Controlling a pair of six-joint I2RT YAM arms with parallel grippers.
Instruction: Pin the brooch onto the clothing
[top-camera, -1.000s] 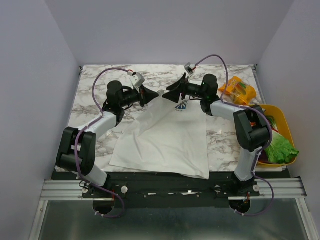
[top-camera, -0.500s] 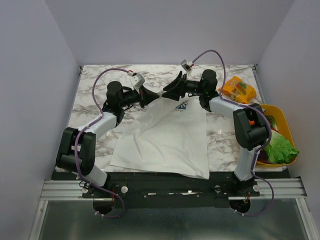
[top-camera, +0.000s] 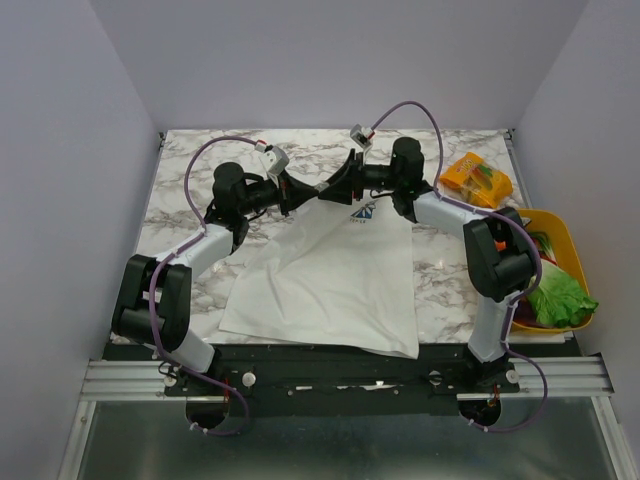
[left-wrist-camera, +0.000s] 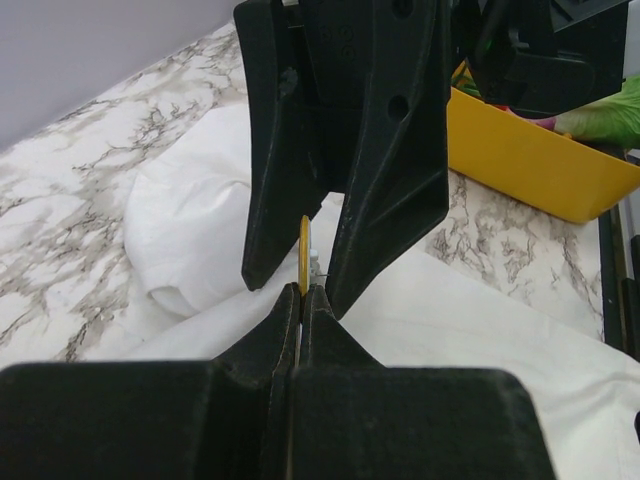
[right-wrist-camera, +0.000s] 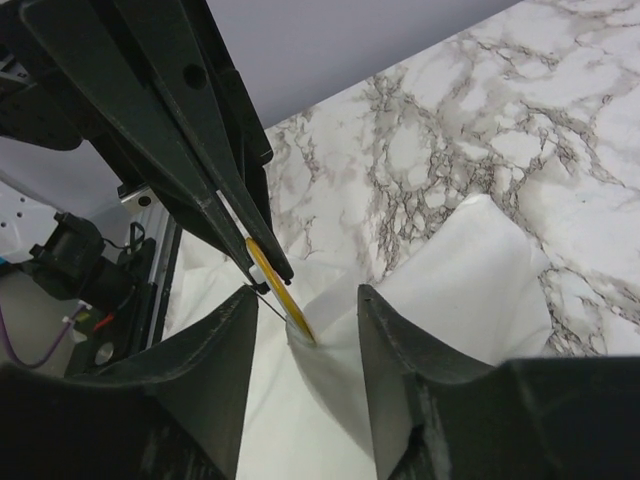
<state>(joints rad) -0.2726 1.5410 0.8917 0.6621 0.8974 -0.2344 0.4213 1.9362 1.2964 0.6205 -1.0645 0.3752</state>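
1. The white T-shirt (top-camera: 330, 280) lies spread on the marbled worktop (top-camera: 190, 180), and its blue, white and yellow flower emblem (top-camera: 362, 212) faces up on the chest near the far end.
2. A line of small print sits under the emblem, too small to read from any view.
3. The brooch (left-wrist-camera: 304, 250), a thin gold-yellow disc seen edge-on, is held just beyond the emblem and a little to its left, over the shirt's collar end.
4. The left hand (left-wrist-camera: 301, 300) reaches in from the left of the emblem, its two fingers clenched flat against each other with the brooch pinched between their tips.
5. The right hand (right-wrist-camera: 307, 292) comes in from the far side of the emblem and meets the left hand nose to nose.
6. Its fingers stand apart, one on each side of the brooch, with white cloth showing in the gap, so it grasps nothing.
7. In the right wrist view the brooch's lower edge sits close against a raised fold of the shirt; I cannot tell whether it touches.
8. An orange snack packet (top-camera: 477, 180) lies well to the right of the emblem; its printing cannot be read.
9. Further right of the emblem and nearer the arms' bases, a yellow tray (top-camera: 565, 235) holds green lettuce (top-camera: 558, 295).
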